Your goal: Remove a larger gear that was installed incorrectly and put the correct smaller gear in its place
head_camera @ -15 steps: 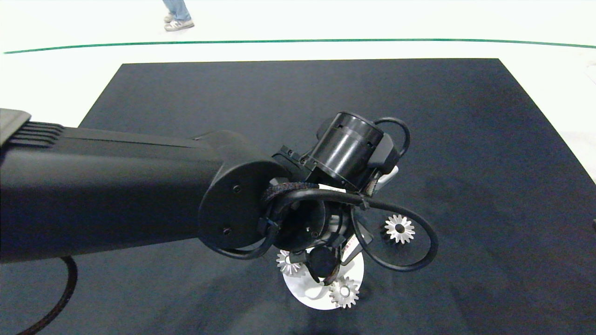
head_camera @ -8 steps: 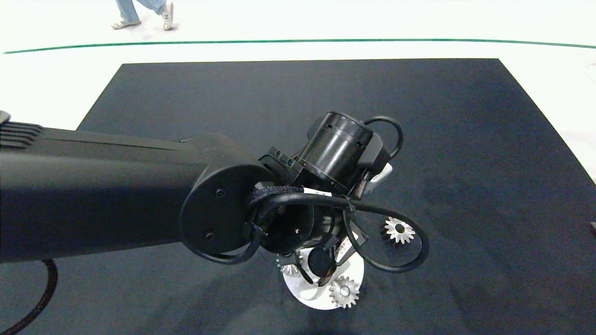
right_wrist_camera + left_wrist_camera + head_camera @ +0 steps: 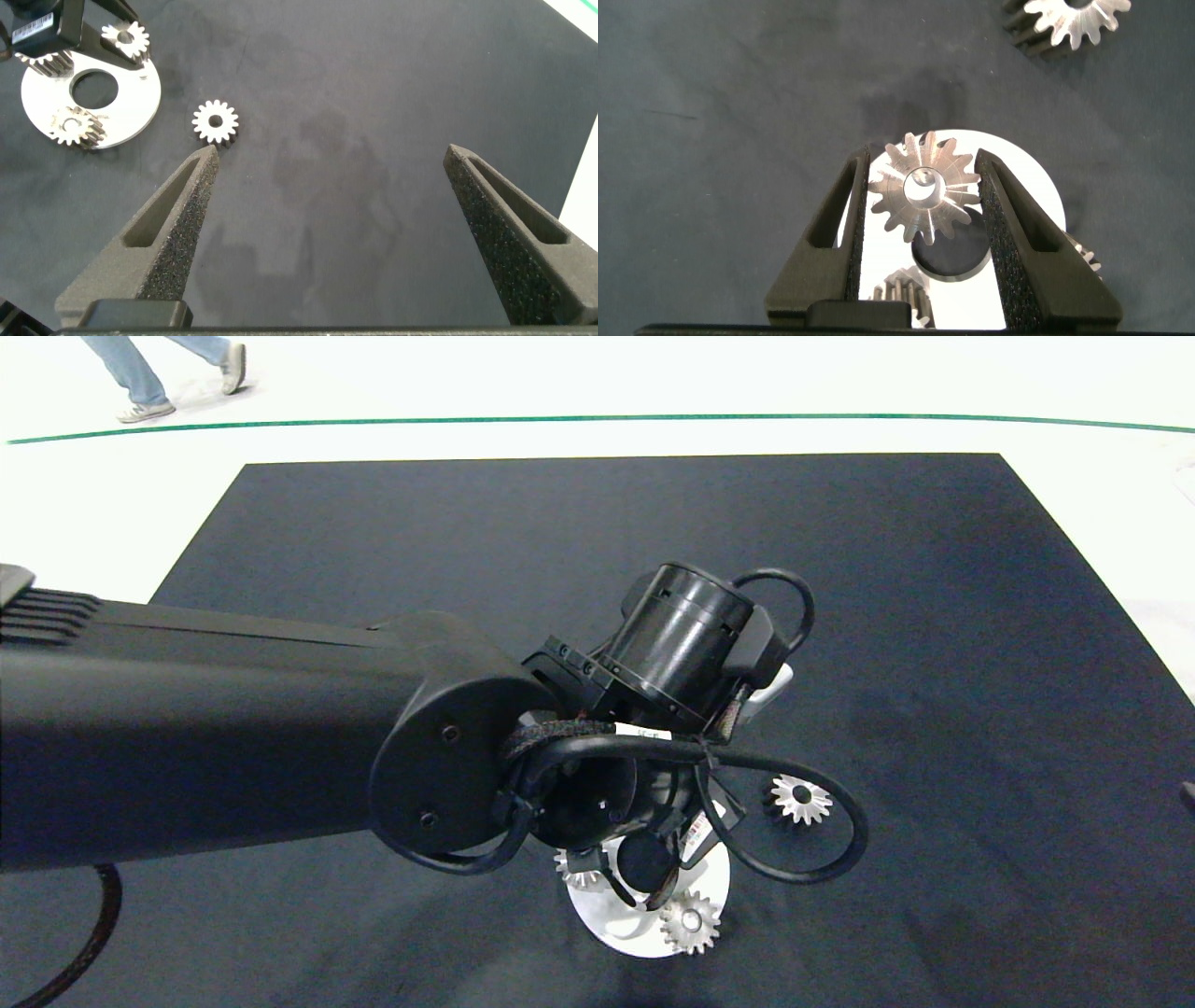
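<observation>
Left pincer (image 3: 924, 201): over the white round plate (image 3: 1036, 191), fingers (image 3: 1008, 233) closed on the teeth of a silver bevel gear, one pad on each side.
Held gear (image 3: 924, 187): whether it is the larger gear cannot be told by size here. It sits over the plate, just above the plate's centre hole (image 3: 951, 254); it is clear of the plate, not seated on a pin.
Other gears on plate: one (image 3: 691, 922) at the near rim, one (image 3: 577, 868) at the left rim, partly under the wrist.
Loose gear (image 3: 799, 798): flat on the black desk (image 3: 934, 616) just beside the plate, apart from it; likely the larger gear.
Right pincer (image 3: 332, 224): idle above bare desk, well apart from the plate, fingers spread wide, holding nothing.
Step in hand (judgement): fitting the gripped gear onto the plate.
Method: lower straight along the gear's axis; do not tilt, or the bore may bind or the teeth catch a neighbour. Keep grip centred on the teeth.
Risk: plate shifting under the gear; slip from the pads.
Background: a person's legs (image 3: 131, 373) beyond the desk.
</observation>
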`<state>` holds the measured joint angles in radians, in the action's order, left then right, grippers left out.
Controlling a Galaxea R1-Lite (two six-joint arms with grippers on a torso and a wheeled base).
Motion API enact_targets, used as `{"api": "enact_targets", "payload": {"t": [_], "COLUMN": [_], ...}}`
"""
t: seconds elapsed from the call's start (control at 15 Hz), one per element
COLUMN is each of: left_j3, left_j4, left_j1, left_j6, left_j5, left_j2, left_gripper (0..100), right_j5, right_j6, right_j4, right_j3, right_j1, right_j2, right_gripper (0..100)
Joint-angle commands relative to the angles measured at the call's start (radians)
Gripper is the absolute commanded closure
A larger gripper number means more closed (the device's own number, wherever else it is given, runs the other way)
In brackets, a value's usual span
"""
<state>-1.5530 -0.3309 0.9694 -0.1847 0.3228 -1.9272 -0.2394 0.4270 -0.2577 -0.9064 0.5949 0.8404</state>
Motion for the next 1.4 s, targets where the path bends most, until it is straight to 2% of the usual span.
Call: {"api": "enact_targets", "payload": {"t": [0.07, 1.4], "left_j3": [0.004, 0.004], "left_j4": [-0.002, 0.033], "left_j1": [0.008, 0.008], "left_j6": [-0.001, -0.004], "left_j5": [0.001, 0.002], "left_j2": [-0.012, -0.035], "left_gripper": [69, 69], "right_j5": [-0.001, -0.001], "right_j6": [0.002, 0.006], "right_j4": [-0.002, -0.002], "right_j3": [0.0, 0.0], "right_j1": [0.0, 0.0], "right_j2": [0.002, 0.002], "right_gripper": [0, 0]}}
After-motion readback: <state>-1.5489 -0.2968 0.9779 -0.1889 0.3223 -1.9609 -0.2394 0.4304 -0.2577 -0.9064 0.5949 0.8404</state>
